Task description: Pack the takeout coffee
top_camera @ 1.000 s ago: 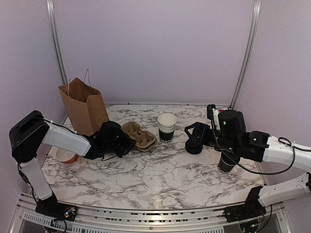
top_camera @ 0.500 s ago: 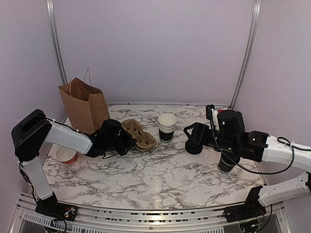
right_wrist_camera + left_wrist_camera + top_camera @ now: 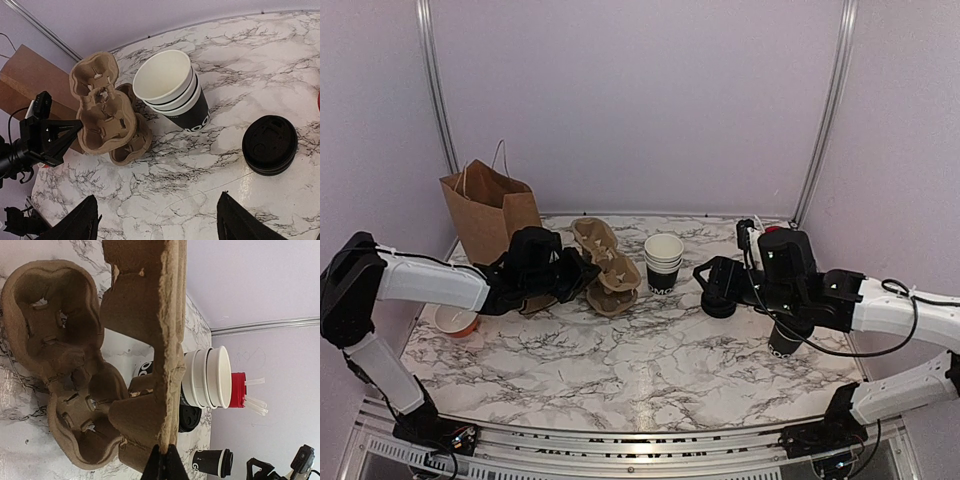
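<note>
1. The left gripper (image 3: 162, 464) has its fingers pinched together on the rim of a cardboard cup carrier (image 3: 150, 335), which it holds tilted up on edge, left of centre in the overhead view.
2. A second carrier (image 3: 52, 345) lies flat on the marble table (image 3: 650, 370) just below the raised one. They look to overlap at one end, but I cannot tell whether they touch.
3. The right gripper (image 3: 157, 197) hangs with its fingers wide apart and nothing between them, above the table near the black lids, right of centre in the overhead frame.
4. A lidded coffee cup (image 3: 785, 340) stands at the lower right of the overhead view, partly hidden under the right arm. It also shows in the bottom right corner of the left wrist view.
5. A stack of open paper cups (image 3: 663, 262), black outside and white inside, stands near the middle, just right of the carriers.
6. A stack of black lids (image 3: 270, 145) sits on the table right of those cups, apart from them.
7. A brown paper bag (image 3: 492, 215) stands upright at the far left.
8. A red cup (image 3: 238, 390) with white stirrers stands at the back right, behind the right arm.
</note>
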{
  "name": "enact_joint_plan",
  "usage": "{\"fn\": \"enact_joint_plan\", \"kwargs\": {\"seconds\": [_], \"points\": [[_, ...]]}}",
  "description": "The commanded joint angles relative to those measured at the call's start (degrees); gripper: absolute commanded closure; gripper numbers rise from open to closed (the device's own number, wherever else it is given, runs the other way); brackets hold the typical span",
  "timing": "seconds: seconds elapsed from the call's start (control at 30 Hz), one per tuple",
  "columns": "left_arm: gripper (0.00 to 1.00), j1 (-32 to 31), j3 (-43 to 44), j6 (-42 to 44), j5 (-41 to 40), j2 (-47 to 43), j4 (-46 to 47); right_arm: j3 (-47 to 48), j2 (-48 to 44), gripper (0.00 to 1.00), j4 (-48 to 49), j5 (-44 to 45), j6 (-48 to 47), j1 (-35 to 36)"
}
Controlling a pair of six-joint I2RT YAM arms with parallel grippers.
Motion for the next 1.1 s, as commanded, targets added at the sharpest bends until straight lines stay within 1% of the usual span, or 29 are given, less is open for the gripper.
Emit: {"fn": "enact_joint_plan", "kwargs": {"seconds": [0.0,0.13,0.23,0.3,0.37,0.43,0.53,0.67,0.77,0.83,0.9,1.07], "points": [[1.0,-0.2,-1.2,9.2,1.3,-5.5,-4.8,3.1,1.3,0.21,1.8,-0.8,-0.6,-0.3],[1.0,-1.2,-1.1,16.0,-0.5,-9.0,-9.7,4.7,2.6,0.21,1.5,-1.4,-2.6,-0.3],[1.0,-2.3,-0.8,22.0,-1.3,-11.4,-12.2,6.8,3.6,0.22,1.3,-3.4,-7.0,-0.2],[1.0,-3.0,0.4,26.9,-0.8,-12.1,-14.4,8.3,4.3,0.22,1.1,-4.8,-11.6,0.0],[1.0,-3.4,2.6,31.6,0.4,-12.2,-18.9,10.1,4.7,0.22,0.4,-5.7,-17.9,1.3],[1.0,-3.7,4.0,36.1,1.2,-12.8,-23.2,11.2,4.5,0.22,-0.2,-2.4,-24.6,3.8],[1.0,-4.0,5.6,41.1,2.7,-13.6,-27.8,7.5,1.9,0.23,5.2,1.5,-34.0,8.0],[1.0,-5.9,9.0,47.7,4.6,-14.0,-34.8,-0.9,-3.6,0.22,16.3,-2.0,-45.3,10.4],[1.0,-8.8,12.1,52.8,4.0,-14.2,-39.7,-5.3,-7.3,0.21,21.9,-4.9,-50.7,11.3],[1.0,-10.7,14.3,55.9,2.9,-14.1,-42.8,-6.6,-8.0,0.21,23.8,-6.8,-53.1,12.2],[1.0,-12.3,16.7,58.2,2.4,-13.9,-45.4,-7.0,-7.7,0.22,24.7,-6.9,-55.4,13.9],[1.0,-15.6,21.2,61.3,0.6,-13.8,-49.2,-6.8,-3.7,0.22,24.4,-0.8,-61.6,19.1]]}}
